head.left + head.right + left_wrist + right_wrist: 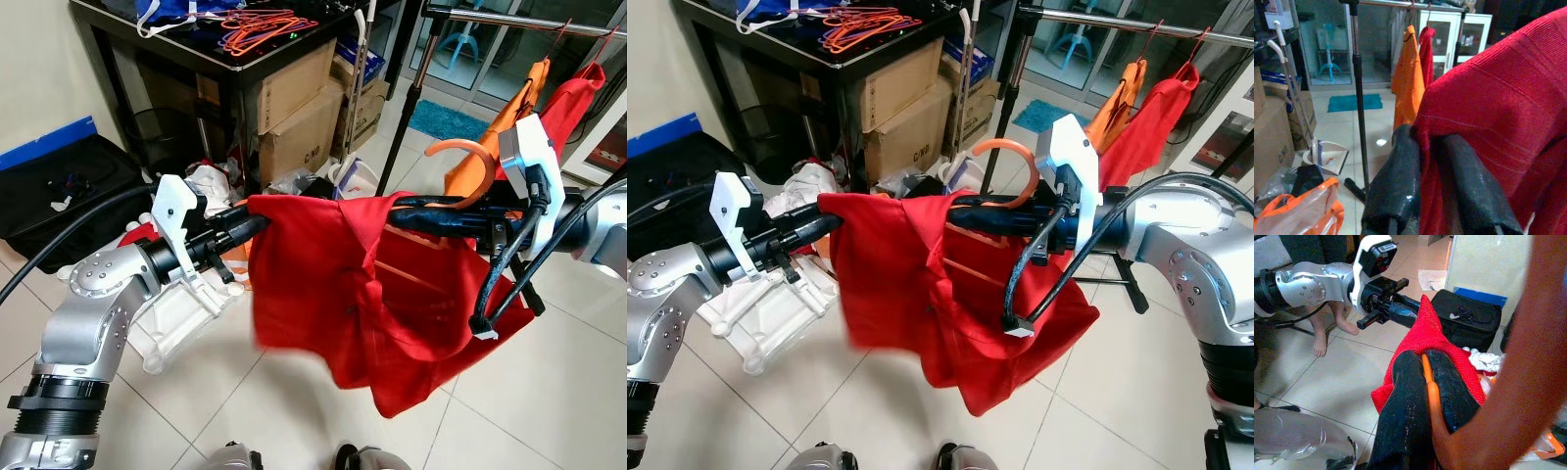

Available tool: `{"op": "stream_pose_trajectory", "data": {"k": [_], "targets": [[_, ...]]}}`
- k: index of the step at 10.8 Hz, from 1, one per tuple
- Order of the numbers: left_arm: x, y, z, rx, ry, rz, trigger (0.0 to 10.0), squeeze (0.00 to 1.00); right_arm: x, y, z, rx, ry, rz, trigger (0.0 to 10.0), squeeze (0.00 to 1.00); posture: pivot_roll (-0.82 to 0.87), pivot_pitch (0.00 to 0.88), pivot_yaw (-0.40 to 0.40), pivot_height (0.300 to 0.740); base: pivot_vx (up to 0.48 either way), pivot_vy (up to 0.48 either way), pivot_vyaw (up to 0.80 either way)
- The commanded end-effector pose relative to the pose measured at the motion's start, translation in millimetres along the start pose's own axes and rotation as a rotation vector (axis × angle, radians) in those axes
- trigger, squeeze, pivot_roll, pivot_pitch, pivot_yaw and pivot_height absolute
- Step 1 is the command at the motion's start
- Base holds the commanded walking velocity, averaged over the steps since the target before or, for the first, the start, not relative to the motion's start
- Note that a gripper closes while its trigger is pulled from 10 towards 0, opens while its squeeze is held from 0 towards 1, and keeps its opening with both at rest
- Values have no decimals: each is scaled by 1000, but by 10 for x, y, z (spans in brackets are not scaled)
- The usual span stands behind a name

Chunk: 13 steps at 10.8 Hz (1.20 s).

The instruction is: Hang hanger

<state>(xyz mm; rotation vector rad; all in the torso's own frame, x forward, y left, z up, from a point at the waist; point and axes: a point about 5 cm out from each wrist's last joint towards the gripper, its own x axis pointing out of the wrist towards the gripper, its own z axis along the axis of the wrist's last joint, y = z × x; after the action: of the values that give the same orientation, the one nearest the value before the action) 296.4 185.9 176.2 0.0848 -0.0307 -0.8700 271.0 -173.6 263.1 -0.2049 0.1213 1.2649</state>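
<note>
Hanger (pixel 1004 178) and red shirt (pixel 950 294) were held together in mid-air between the two arms, in front of the robot and short of the clothes rail (pixel 1136 22) at its upper right. The hanger was smooth orange plastic, its curved hook rising just beside the right wrist. The right gripper (pixel 1426 363) was clamped on the hanger's arm with shirt cloth bunched around it. The left gripper (pixel 1431 149) was pinched shut on a fold of the shirt's shoulder.

The shirt was a soft ribbed knit, hanging in loose, uneven folds well above the glossy tiled floor (pixel 294 411). It looked poorly seated on the hanger, so it could probably slide off once the left gripper let go. The hook pointed sideways rather than up, so it might miss the thin metal rail unless the wrist turned. An orange garment (pixel 1117 98) and a red garment (pixel 1156 117) already hung there and could snag the hook. A person's bare feet (pixel 1327 333) stood on the tiles behind the left arm, close enough to be caught by a swing.
</note>
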Motion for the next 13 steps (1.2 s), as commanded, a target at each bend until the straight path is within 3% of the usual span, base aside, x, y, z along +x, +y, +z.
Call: {"op": "stream_pose_trajectory", "data": {"k": [1,5,7,10,12,13], "targets": [[12,-14,-5,-4,-9,-11,0,0,-46,19,102,-34,-26,-2,10000,0,-32,57,-46,740,0,0,0],[-77,57,33,3,-15,23,0,0,-59,19,35,-31,8,-21,10000,0,-31,60,-45,740,0,0,0],[-235,204,185,55,-24,97,0,0,-106,-12,-162,-19,129,-97,10000,0,-30,64,-44,740,0,0,0],[-301,277,376,101,-52,119,0,0,-107,-45,-389,3,233,-175,10000,0,-18,64,-43,740,0,0,0],[-228,171,407,89,-94,75,0,0,-29,-178,-454,46,213,-347,10000,0,-18,64,-43,740,0,0,0],[-193,83,382,66,-110,54,0,0,7,-304,-453,107,145,-523,10000,0,-18,64,-43,740,0,0,0]]}}
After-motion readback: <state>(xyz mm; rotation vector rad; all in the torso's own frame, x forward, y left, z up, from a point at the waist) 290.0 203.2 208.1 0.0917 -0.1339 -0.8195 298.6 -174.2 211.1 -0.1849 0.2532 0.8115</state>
